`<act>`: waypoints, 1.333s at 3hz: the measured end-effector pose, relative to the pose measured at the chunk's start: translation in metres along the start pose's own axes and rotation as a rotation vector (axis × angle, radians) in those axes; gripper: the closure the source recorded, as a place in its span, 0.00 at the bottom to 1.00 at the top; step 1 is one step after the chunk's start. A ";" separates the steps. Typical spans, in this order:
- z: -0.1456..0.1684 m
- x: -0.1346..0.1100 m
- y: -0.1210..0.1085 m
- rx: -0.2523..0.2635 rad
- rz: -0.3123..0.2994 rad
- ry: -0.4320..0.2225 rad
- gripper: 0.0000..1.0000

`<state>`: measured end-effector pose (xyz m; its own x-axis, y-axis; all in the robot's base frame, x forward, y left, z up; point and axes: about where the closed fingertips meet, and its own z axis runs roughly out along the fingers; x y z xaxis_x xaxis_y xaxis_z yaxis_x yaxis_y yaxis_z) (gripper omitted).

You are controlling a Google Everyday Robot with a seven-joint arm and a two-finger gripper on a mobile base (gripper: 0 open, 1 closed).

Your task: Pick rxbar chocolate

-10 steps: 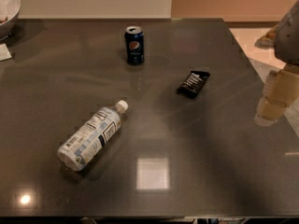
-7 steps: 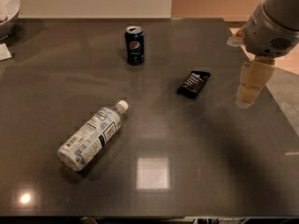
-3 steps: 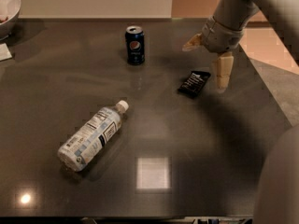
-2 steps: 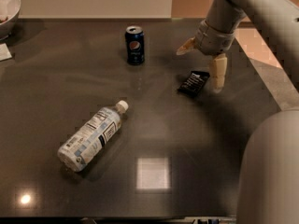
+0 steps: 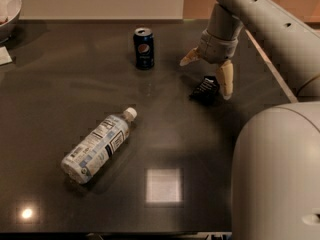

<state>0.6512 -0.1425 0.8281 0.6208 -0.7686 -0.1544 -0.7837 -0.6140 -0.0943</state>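
The rxbar chocolate (image 5: pixel 205 88), a small flat black wrapper with white text, lies on the dark table (image 5: pixel 165 134) right of centre. My gripper (image 5: pixel 208 75) hangs just above it with its two tan fingers spread wide. One finger (image 5: pixel 225 79) stands at the bar's right edge. The other finger (image 5: pixel 189 57) points down and left, clear of the bar. The gripper is open and holds nothing. The arm partly covers the bar's upper right corner.
A blue Pepsi can (image 5: pixel 144 48) stands upright at the back centre. A clear water bottle (image 5: pixel 97 145) lies on its side at the front left. A white bowl (image 5: pixel 9 10) sits at the far left corner. My arm's large body (image 5: pixel 277 169) fills the lower right.
My arm has swung in from the right edge of the table and leftward, bringing the open gripper down over the bar. The bar, can and bottle have not moved.
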 end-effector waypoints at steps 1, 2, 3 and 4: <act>0.009 0.002 -0.004 -0.030 -0.045 0.011 0.16; 0.011 0.005 -0.004 -0.047 -0.074 0.024 0.40; 0.010 0.006 -0.004 -0.048 -0.076 0.027 0.51; 0.009 0.006 -0.003 -0.048 -0.074 0.028 0.51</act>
<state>0.6577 -0.1437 0.8182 0.6777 -0.7253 -0.1216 -0.7342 -0.6765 -0.0566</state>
